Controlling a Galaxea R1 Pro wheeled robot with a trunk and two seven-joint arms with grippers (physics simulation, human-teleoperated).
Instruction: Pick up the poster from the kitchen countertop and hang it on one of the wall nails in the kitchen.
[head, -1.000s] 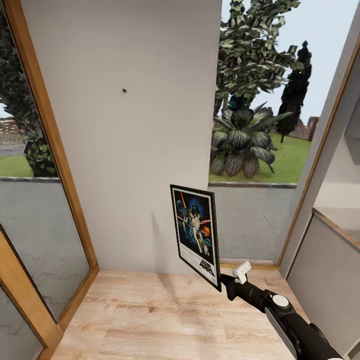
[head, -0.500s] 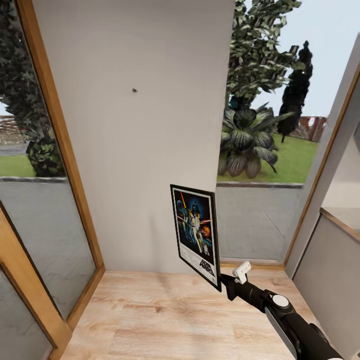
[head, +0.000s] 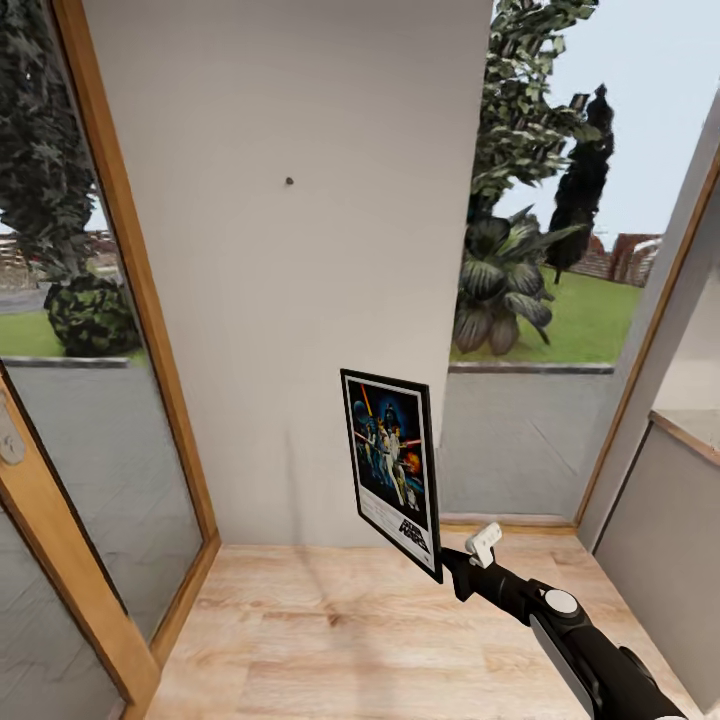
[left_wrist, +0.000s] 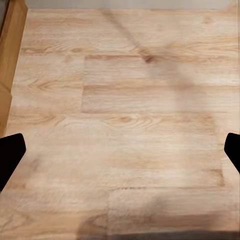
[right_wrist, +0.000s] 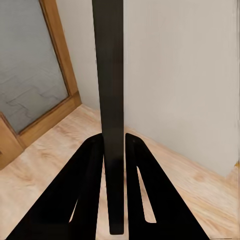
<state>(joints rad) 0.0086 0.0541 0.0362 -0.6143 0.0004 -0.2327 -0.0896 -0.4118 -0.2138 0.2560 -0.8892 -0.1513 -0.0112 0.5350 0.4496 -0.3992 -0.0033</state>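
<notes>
The view's been swinging so the wall nail (head: 289, 182) is drifting rightward, right gripper (head: 449, 568) still pinching the poster (head: 392, 470) upright, probably lining up; left gripper (left_wrist: 120, 150) gaping wide.

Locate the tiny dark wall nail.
In the head view, the tiny dark wall nail sits high on the plain light-grey wall, above-left of the framed Star Wars poster.

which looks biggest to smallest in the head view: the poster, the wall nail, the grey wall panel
1. grey wall panel
2. poster, which sits nearer the camera, so it looks relatively large
3. wall nail, a tiny dark dot
</notes>
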